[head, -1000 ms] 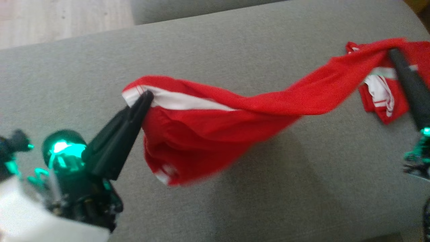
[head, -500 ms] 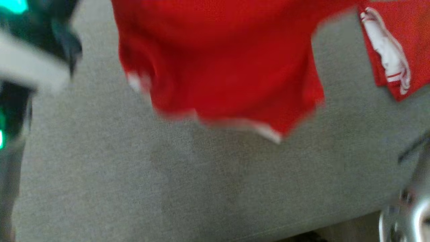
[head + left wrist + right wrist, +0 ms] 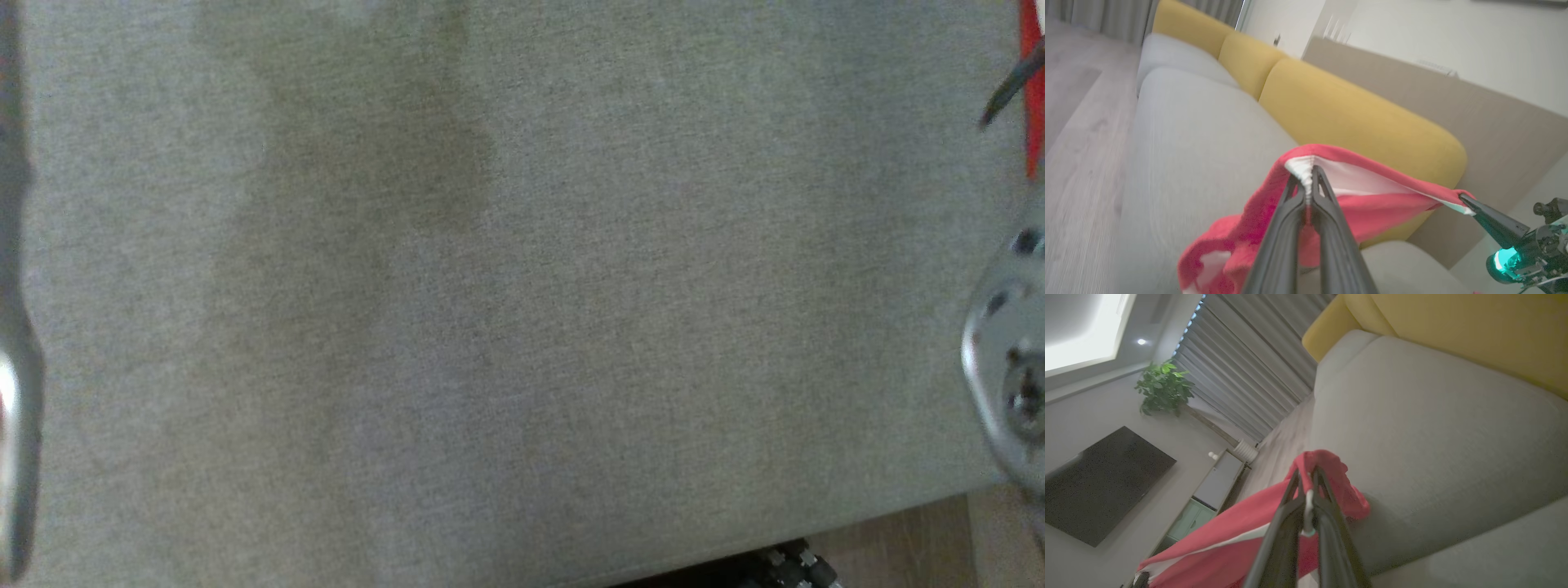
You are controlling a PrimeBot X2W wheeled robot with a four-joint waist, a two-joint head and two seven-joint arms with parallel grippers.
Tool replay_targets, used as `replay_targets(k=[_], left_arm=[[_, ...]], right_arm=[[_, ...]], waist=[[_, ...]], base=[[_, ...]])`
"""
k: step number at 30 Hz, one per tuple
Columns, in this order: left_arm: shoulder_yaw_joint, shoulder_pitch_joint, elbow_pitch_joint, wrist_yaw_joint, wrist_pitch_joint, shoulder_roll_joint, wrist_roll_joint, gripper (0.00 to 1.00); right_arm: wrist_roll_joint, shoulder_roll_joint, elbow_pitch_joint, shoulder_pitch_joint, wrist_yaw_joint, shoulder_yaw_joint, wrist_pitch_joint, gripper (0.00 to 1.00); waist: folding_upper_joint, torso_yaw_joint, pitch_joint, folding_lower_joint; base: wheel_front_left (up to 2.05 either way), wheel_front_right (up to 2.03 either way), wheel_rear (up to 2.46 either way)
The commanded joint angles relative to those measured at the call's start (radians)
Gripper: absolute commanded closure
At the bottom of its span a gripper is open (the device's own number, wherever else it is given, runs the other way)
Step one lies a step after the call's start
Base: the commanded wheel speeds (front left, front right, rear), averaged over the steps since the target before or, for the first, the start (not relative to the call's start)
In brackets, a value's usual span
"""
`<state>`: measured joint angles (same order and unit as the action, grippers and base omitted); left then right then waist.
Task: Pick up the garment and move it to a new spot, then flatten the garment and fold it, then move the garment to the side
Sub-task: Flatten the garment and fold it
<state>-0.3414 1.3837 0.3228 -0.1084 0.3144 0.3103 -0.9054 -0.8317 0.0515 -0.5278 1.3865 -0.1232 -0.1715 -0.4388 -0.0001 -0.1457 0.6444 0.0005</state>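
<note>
1. Head camera has swung downward since a second ago. Then the garment spanned its view between both tools. Now it looks onto the grey sofa seat (image 3: 522,327), with a thin strip of another, folded red cloth at the top right edge.
2. From the left wrist, the left tool (image 3: 1306,179) is pressed together on a white-banded edge of the garment, with the fabric bunched between its two dark fingers.
3. From the right wrist, the right tool (image 3: 1306,475) is likewise pinched shut on the garment, and a sliver of white trim shows between its fingers.
4. The red cloth is raised above the sofa seat and stretched between the two tools. Its white band runs from the left tool across to the right tool's tip, as the left wrist view shows.
5. A loose fold hangs down beneath the left tool toward the seat. Whether it touches the cushion cannot be told.
6. Behind the seat stands the yellow backrest (image 3: 1351,114), and pale wooden floor (image 3: 1069,122) lies beside the sofa.
7. The right wrist view also takes in a dark television (image 3: 1102,486), a green plant (image 3: 1161,388) and grey curtains (image 3: 1257,367).
</note>
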Motion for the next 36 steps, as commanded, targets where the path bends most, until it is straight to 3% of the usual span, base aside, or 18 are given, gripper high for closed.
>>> replay_targets(k=[1, 8, 17, 30, 36], left_arm=[[-0.018, -0.042, -0.016, -0.016, -0.018, 0.044, 0.003, 1.00], [-0.163, -0.373, -0.139, -0.022, -0.132, 0.121, -0.057, 1.00], [-0.253, -0.789, -0.310, -0.018, -0.316, 0.206, -0.037, 1.00], [-0.329, -1.294, -0.495, 0.129, -0.471, 0.197, -0.061, 1.00], [-0.357, -1.374, -0.581, 0.142, -0.473, 0.202, -0.075, 1.00]], right_arm=[[0.013, -0.001, 0.006, -0.049, -0.008, 0.016, 0.032, 1.00], [0.005, -0.001, 0.007, -0.350, -0.008, 0.105, 0.086, 1.00], [0.049, -0.001, 0.257, -0.777, -0.008, 0.102, 0.092, 1.00], [0.054, -0.001, 0.689, -1.460, -0.008, 0.019, 0.086, 1.00], [0.013, -0.001, 0.821, -1.595, -0.008, -0.027, 0.065, 1.00]], waist=[[0.0001, -0.001, 0.011, -0.0005], [0.0001, 0.001, -0.047, -0.0005], [0.0001, 0.035, -0.171, -0.0005], [0.0001, 0.058, -0.320, -0.0005], [0.0001, 0.068, -0.307, -0.0005]], base=[[0.00, 0.00, 0.00], [0.00, 0.00, 0.00], [0.00, 0.00, 0.00], [0.00, 0.00, 0.00], [0.00, 0.00, 0.00]])
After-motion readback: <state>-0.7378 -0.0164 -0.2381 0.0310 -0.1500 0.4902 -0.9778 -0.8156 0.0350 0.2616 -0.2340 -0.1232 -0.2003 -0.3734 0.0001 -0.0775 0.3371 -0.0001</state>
